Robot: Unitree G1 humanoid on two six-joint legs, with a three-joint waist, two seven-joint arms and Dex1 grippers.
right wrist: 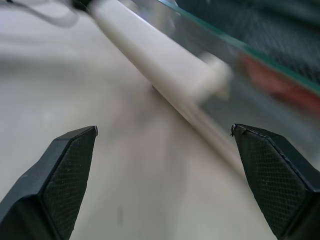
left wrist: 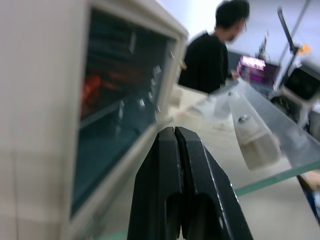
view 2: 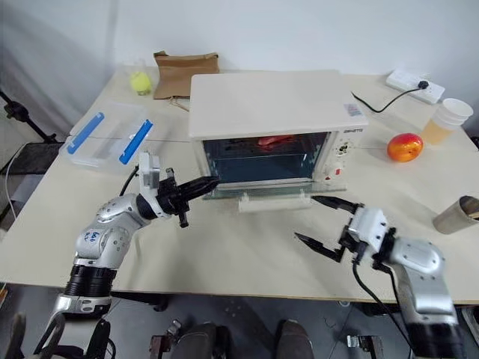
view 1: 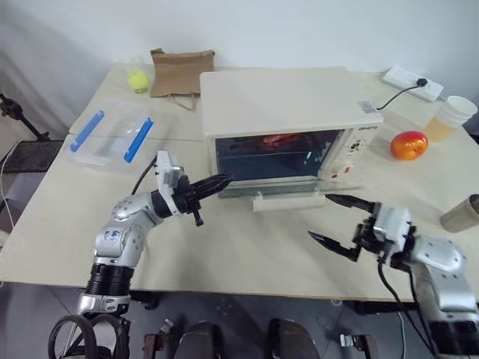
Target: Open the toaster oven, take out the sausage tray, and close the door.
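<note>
The cream-white toaster oven (view 1: 288,101) stands at the middle of the table. Its glass door (view 1: 288,189) is partly open, slanting out in front, with the bar handle (view 1: 288,202) nearest me. Inside, the sausage tray (view 1: 283,139) shows as red sausages on a rack behind the opening. My left gripper (view 1: 223,181) is shut on nothing, its tip at the oven's front left corner beside the door's edge. To the right, my right gripper (view 1: 319,215) stands open just off the handle's right end. The right wrist view has the handle (right wrist: 165,70) between the spread fingers but farther off.
A clear plastic box with blue clips (view 1: 112,134) lies at the left. A brown paper bag (view 1: 179,71) and a yellow-green object (view 1: 137,80) sit behind it. At the right are an orange-red fruit (view 1: 409,144), a paper cup (view 1: 451,117), a power strip (view 1: 412,84) and a metal cup (view 1: 462,213). A person (left wrist: 210,55) stands beyond the table.
</note>
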